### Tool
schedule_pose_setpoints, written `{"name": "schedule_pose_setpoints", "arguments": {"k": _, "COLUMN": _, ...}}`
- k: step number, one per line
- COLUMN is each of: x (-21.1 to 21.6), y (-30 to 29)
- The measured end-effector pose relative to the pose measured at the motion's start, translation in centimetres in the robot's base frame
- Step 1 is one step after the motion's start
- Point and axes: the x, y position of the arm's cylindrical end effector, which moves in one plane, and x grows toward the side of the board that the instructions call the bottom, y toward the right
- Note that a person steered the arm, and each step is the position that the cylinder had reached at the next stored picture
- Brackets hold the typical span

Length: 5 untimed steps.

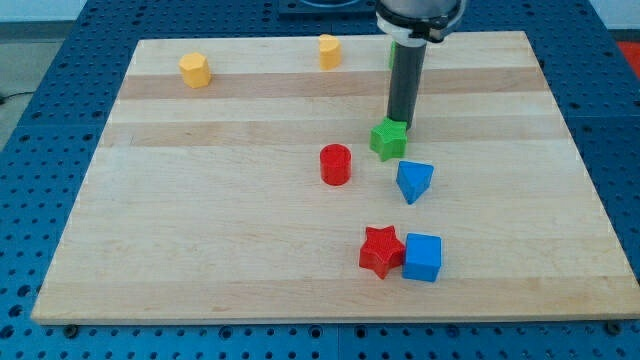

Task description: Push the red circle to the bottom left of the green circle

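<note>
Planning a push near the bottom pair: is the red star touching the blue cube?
Touching. The camera view shows the red star pressed against the blue cube, with no board visible between them.

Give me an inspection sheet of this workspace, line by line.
Surface: wooden board, lying on a blue perforated table.
Job's things: red circle mid-board; green circle not clearly seen, only a green sliver at the rod's left edge.
Clutter: green star, blue triangle, red star touching blue cube, two yellow blocks near the view's top.
Claw: none; my tip is just behind the green star, up-right of the red circle.
Cables: a dark one at the view's left edge, beside the table.
Surroundings: grey floor at the upper left, a red object at the upper right edge.
</note>
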Motion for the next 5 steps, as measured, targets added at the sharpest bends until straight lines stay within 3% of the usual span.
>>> {"name": "schedule_pose_setpoints", "arguments": {"k": 3, "x": 6.3, "y": -3.0}}
{"name": "schedule_pose_setpoints", "arguments": {"k": 4, "x": 8.6, "y": -6.6}}
{"name": "schedule_pose_setpoints", "arguments": {"k": 5, "x": 8.3, "y": -8.6}}
